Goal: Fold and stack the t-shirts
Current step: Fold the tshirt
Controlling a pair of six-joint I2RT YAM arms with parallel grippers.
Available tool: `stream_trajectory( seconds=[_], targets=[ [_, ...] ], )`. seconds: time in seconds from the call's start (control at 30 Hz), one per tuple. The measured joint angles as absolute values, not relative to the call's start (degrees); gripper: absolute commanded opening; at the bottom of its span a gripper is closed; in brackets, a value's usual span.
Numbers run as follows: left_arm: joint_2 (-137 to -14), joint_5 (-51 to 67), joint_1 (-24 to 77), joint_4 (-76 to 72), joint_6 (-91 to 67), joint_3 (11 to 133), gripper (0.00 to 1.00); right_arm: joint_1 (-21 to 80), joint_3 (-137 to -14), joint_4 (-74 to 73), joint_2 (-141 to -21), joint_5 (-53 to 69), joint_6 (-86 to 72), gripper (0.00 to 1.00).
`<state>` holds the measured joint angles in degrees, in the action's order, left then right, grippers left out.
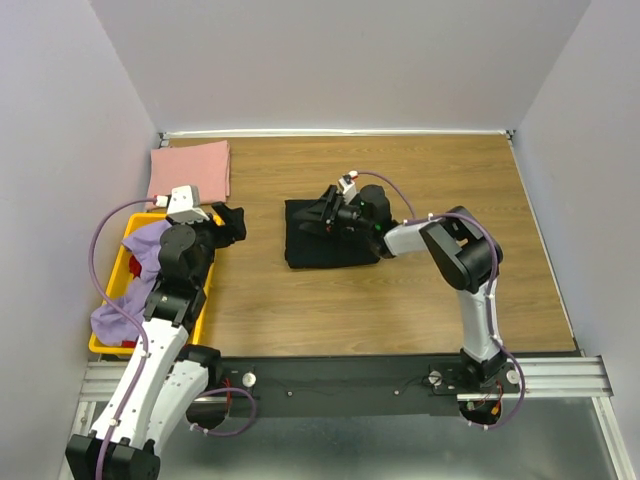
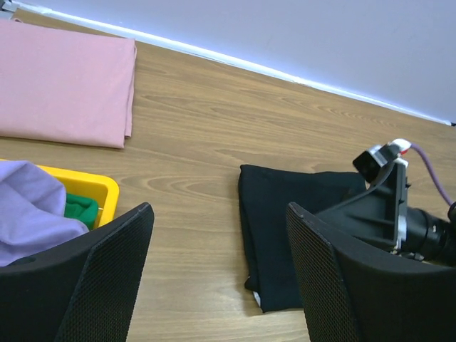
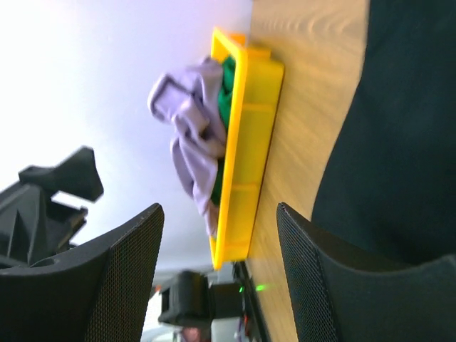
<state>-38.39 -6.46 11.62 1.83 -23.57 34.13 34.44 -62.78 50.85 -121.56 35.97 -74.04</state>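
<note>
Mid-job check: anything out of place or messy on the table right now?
The lavender t-shirt lies crumpled and unfolded in the yellow crate, draping over its rim. The pink t-shirt and black t-shirt are folded flat but sit apart, not stacked. Nothing looks spilled or damaged.

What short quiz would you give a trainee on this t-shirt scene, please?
1. True or false: the pink t-shirt lies folded on the table, outside the yellow crate.
2. Which t-shirt sits in the crate? A black, B lavender, C pink.
3. Fill in: the right tool is over the ____ t-shirt.
Key: 1 true. 2 B, the lavender t-shirt. 3 black t-shirt.
</note>
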Motion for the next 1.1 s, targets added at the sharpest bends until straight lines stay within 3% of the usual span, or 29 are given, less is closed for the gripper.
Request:
stream_trajectory(
  seconds=[0.27, 0.6, 0.83, 1.1],
  targets=[
    [-39.3, -6.5, 11.6, 1.9, -22.9, 34.1, 0.88, 32.6, -63.9, 52.2, -130.3, 34.8, -75.2, 0.72],
    [-39.3, -6.4, 11.3, 1.8, -22.5, 34.1, 0.88, 32.6, -63.7, 48.4, -127.0, 35.0, -72.6, 0.72],
    [-39.3, -6.5, 11.2, 1.8, -22.5, 34.1, 0.88, 34.7, -71.7, 21.4, -115.9, 27.9, -52.9, 0.68],
    [-39.2, -7.2, 10.9, 2.1, -22.5, 34.1, 0.87, 44.3, -78.9, -1.5, -111.1, 9.7, -34.1, 0.49]
  ],
)
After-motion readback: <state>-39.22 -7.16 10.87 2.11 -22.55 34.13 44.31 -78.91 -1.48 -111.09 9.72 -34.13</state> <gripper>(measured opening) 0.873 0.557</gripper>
